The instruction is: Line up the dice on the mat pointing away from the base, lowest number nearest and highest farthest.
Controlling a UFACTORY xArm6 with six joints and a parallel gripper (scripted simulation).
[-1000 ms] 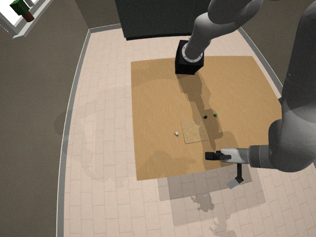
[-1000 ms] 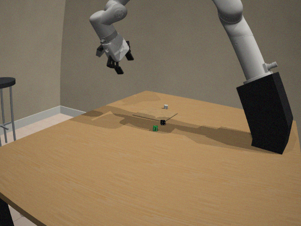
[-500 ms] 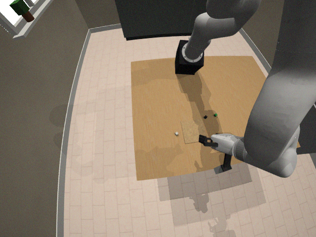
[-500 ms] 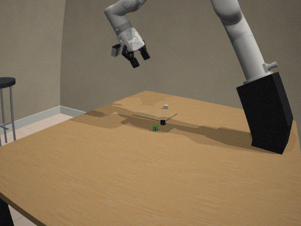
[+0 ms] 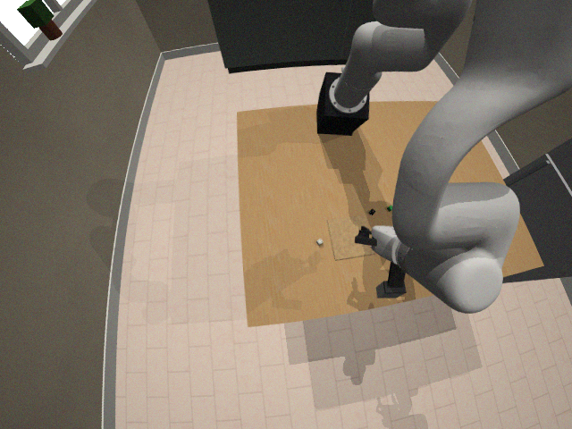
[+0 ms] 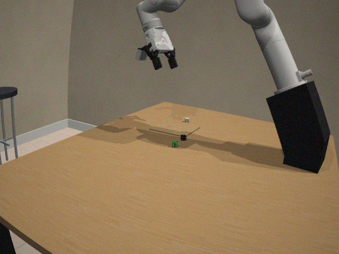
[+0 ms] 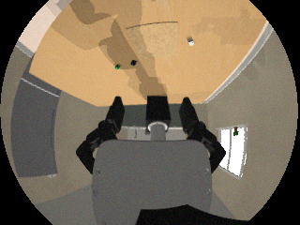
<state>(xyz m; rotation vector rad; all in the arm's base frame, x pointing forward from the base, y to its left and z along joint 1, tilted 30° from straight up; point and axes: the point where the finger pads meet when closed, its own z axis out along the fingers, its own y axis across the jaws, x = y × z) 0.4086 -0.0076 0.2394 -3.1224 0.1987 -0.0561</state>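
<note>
A thin tan mat [image 5: 349,239] lies flat on the wooden table; it also shows in the side view [image 6: 175,130] and in the wrist view [image 7: 159,37]. A white die [image 5: 319,241] [image 6: 186,119] [image 7: 190,40] sits on the table left of the mat. A black die [image 5: 372,211] [image 6: 183,137] [image 7: 133,63] and a green die [image 5: 389,208] [image 6: 175,144] [image 7: 116,67] sit on the table just off the mat's corner nearer the base. My gripper [image 6: 164,62] [image 5: 362,237] [image 7: 152,103] hangs open and empty, high above the table.
The black robot base [image 5: 342,111] [image 6: 300,128] stands at the table's far side. A stool [image 6: 7,120] stands off the table. The arm's large links [image 5: 443,222] hide part of the table's right side in the overhead view.
</note>
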